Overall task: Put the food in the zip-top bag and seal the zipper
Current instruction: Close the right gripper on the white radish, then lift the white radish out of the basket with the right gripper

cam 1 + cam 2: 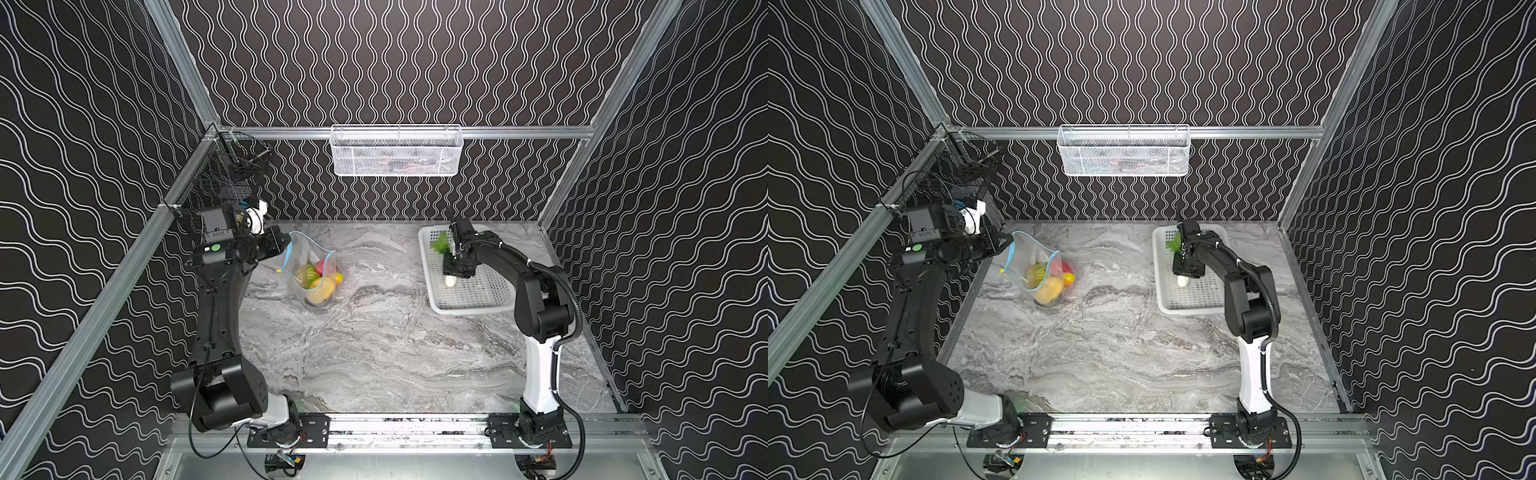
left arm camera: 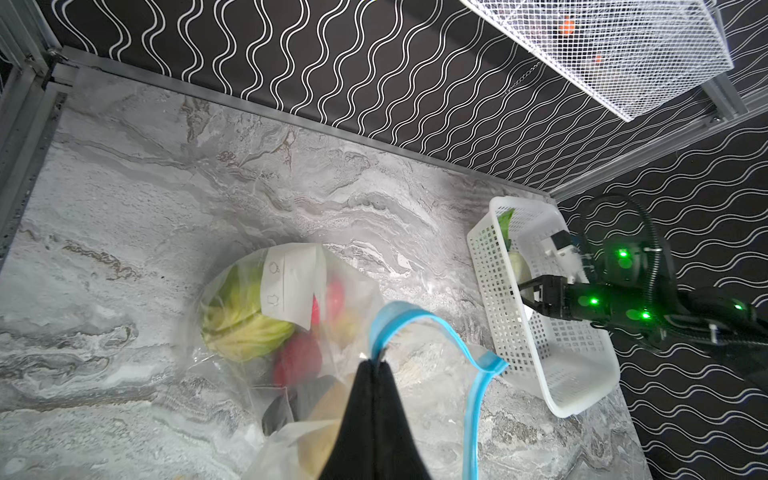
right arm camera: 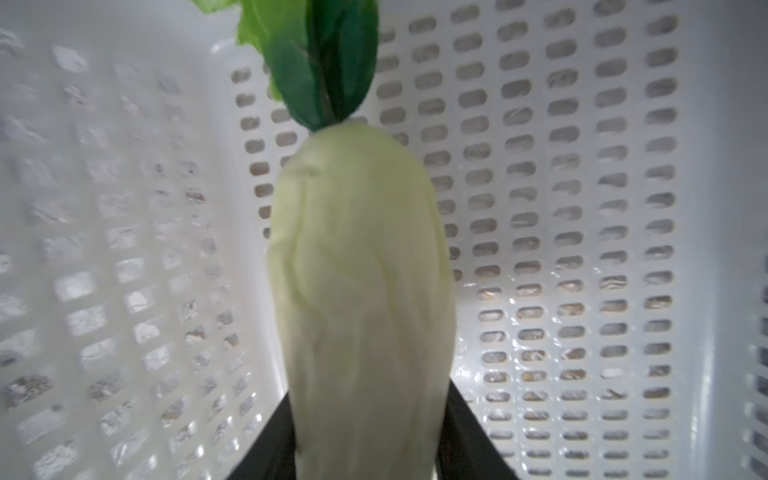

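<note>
left gripper [image 2: 376,365] pinched tight on zipper [image 2: 395,311] | right gripper [image 3: 368,419] jaws pressed against both sides of white radish [image 3: 361,270], inside basket [image 3: 582,208]

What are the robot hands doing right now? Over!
Left gripper shut on bag rim. Right gripper shut on radish in basket. Other food bagged. Nothing blocking.

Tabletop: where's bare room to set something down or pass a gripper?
Bare: marble between zip-top bag and white basket, plus the whole near half up to the arm bases. Crowded: far-left corner around bag and left gripper; basket holds the radish and right gripper.
</note>
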{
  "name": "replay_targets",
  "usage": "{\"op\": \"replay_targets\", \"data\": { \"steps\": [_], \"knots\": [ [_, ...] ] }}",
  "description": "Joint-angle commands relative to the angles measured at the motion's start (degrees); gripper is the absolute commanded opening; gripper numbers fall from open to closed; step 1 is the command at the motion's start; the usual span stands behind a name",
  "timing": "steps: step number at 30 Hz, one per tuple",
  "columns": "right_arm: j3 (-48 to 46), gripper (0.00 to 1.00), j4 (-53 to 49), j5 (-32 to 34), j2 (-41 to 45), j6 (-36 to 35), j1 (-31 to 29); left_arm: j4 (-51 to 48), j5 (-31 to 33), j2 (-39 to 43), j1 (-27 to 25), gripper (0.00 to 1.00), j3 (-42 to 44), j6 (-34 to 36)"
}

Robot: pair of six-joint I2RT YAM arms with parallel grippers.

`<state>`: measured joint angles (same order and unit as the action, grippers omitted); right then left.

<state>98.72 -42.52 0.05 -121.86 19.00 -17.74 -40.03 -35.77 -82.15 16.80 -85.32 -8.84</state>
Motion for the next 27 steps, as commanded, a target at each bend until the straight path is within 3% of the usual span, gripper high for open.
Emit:
{"op": "replay_targets", "data": {
  "steps": [1,12,23,27],
  "knots": [
    [0.70,0.07,-0.87,0.39,1.81,-0.28,-0.16,0.63,0.66,0.18,-0.10,0.00,-0.42,0.52],
    [2.06,0.00,-3.17,0.63,7.97,0.40,-0.14,1.72,-1.40,2.21,-0.14,0.00,0.44,-0.29],
    [1.23,0.00,-1.43,-9.58,14.82,-1.69,-0.45,0.97,-0.78,0.73,-2.42,0.00,-1.01,0.13],
    [-3.17,0.00,2.93,-12.86,19.08,1.43,-0.72,1.26,-0.35,0.83,-4.15,0.00,-1.67,1.15]
  ]
}}
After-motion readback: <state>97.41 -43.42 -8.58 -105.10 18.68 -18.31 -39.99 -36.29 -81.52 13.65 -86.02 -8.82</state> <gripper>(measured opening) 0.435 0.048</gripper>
